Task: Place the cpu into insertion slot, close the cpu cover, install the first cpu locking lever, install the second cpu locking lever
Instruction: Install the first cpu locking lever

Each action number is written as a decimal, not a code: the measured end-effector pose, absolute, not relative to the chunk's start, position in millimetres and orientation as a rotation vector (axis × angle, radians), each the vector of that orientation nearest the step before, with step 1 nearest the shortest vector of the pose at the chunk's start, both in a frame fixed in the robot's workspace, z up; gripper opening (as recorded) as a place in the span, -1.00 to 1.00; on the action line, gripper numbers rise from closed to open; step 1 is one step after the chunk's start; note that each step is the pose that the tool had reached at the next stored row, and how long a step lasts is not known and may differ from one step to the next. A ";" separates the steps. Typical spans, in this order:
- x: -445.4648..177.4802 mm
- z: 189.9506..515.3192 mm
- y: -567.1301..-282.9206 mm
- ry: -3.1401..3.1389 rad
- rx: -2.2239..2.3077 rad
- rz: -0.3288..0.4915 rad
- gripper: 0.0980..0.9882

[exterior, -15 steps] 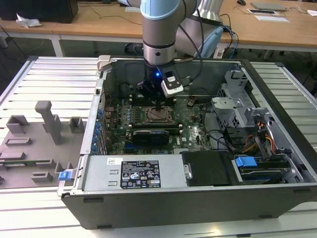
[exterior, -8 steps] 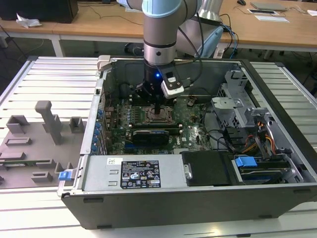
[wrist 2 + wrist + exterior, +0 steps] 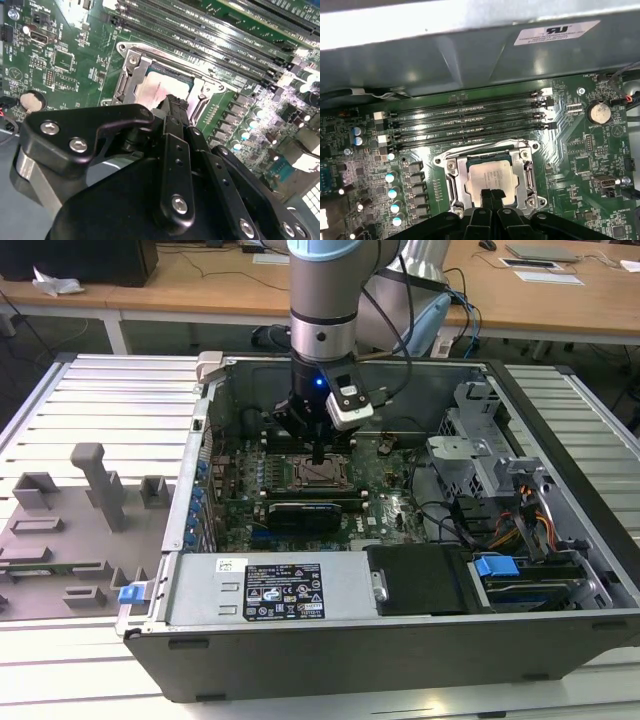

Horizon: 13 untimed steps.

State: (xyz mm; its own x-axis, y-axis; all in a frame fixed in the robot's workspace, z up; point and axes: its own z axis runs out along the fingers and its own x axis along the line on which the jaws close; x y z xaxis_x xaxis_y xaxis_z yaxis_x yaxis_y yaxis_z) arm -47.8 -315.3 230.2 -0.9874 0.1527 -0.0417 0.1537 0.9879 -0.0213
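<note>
The cpu point(image 3: 489, 175) lies flat in the insertion slot point(image 3: 320, 476) on the green motherboard, its dull silver top facing up. The grey cpu cover point(image 3: 454, 181) lies down around it, framing the chip point(image 3: 150, 86) through its window. A thin wire locking lever point(image 3: 485, 145) runs along the socket edge nearest the memory slots. My gripper point(image 3: 490, 193) hangs just above the chip's near edge with its black fingertips point(image 3: 172, 106) pressed together and nothing between them. In the exterior view the gripper point(image 3: 317, 453) stands straight over the socket inside the open computer case.
Long black memory slots point(image 3: 470, 120) run beside the socket, under the case's metal wall point(image 3: 470, 55). A coin battery point(image 3: 598, 112) and a row of capacitors point(image 3: 394, 192) flank it. A black card point(image 3: 305, 512), drive cages point(image 3: 480, 455) and cables point(image 3: 540, 515) crowd the case.
</note>
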 end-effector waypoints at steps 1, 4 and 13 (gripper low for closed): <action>-47.9 230.2 -315.3 3.092 0.238 -0.038 -0.98; -46.6 230.2 -315.3 3.096 0.187 -0.037 -0.98; -45.3 229.5 -318.4 3.102 -0.027 -0.050 -0.98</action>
